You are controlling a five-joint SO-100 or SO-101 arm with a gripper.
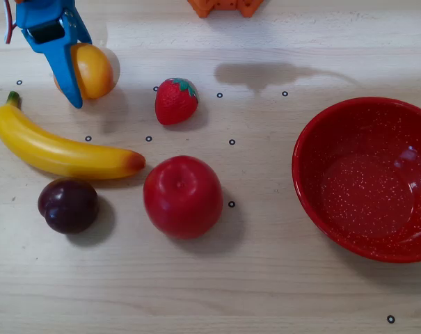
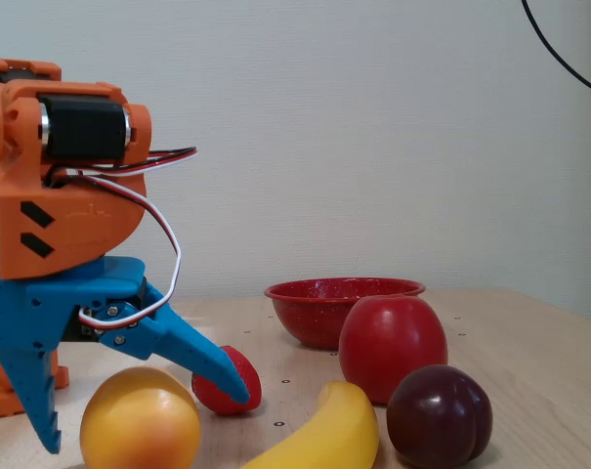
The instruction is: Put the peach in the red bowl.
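Peach (image 2: 141, 420) between spread fingers of gripper (image 2: 147, 422), not yet pinched. Red bowl (image 1: 314, 149) well apart across the table, beyond strawberry (image 1: 175, 101) and apple (image 1: 182, 196).

banana (image 1: 60, 149): long, yellow w/ green stem tip, laid diagonally at left in overhead view
plum (image 1: 68, 204): dark purple, seen just below banana, close to it
apple (image 1: 182, 196): big, red, placed just right of banana's brown end
strawberry (image 1: 175, 101): small, red w/ green cap, set apart above apple
table (image 1: 266, 292): pale wood grain, small black ring marks dotted across
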